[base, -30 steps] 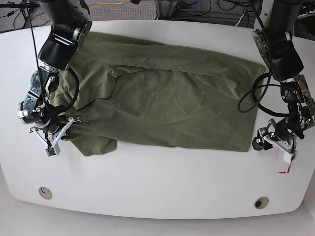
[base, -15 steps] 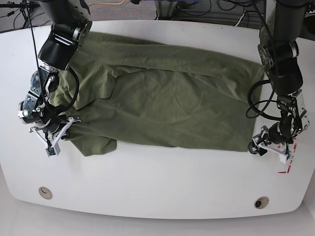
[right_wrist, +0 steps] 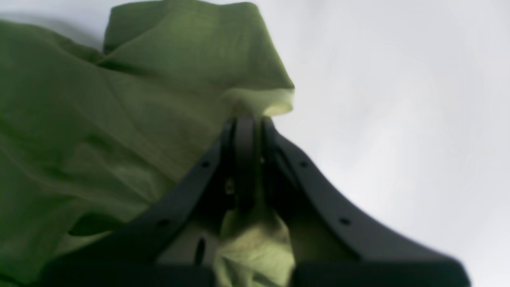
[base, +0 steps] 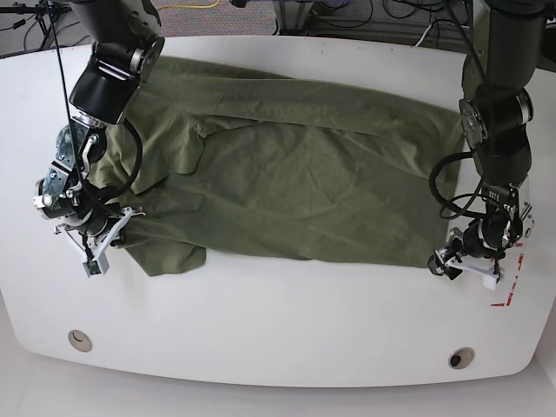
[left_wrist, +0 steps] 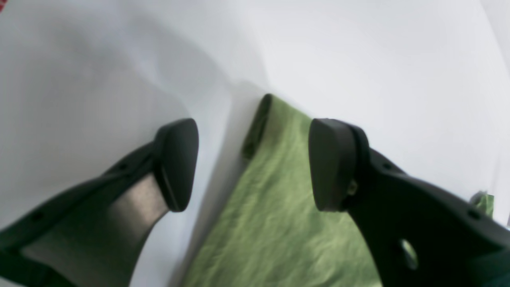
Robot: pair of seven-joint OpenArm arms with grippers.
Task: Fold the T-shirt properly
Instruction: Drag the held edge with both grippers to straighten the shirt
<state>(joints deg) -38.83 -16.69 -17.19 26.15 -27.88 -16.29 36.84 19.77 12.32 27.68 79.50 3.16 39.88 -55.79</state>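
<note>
The olive-green T-shirt (base: 295,174) lies spread and wrinkled across the white table (base: 278,321). At its near right corner (base: 432,259) sits my left gripper (base: 453,263), open. In the left wrist view that corner of the T-shirt (left_wrist: 279,199) lies flat on the table between the two spread fingers (left_wrist: 177,163) of the left gripper (left_wrist: 253,163), touching neither. My right gripper (base: 109,236) is at the shirt's left end, shut on a bunched fold of the cloth. In the right wrist view the right gripper (right_wrist: 245,121) pinches a pale fold of the T-shirt (right_wrist: 119,119).
Two round holes (base: 80,340) (base: 461,358) sit near the table's front edge. A red tape mark (base: 504,301) lies by the left gripper. Cables (base: 382,17) run behind the table's far edge. Bare white tabletop stretches in front of the shirt.
My left arm has moved in from the table's right edge to the shirt's near right corner, with its jaws a little wider. The right gripper has held still on the cloth.
</note>
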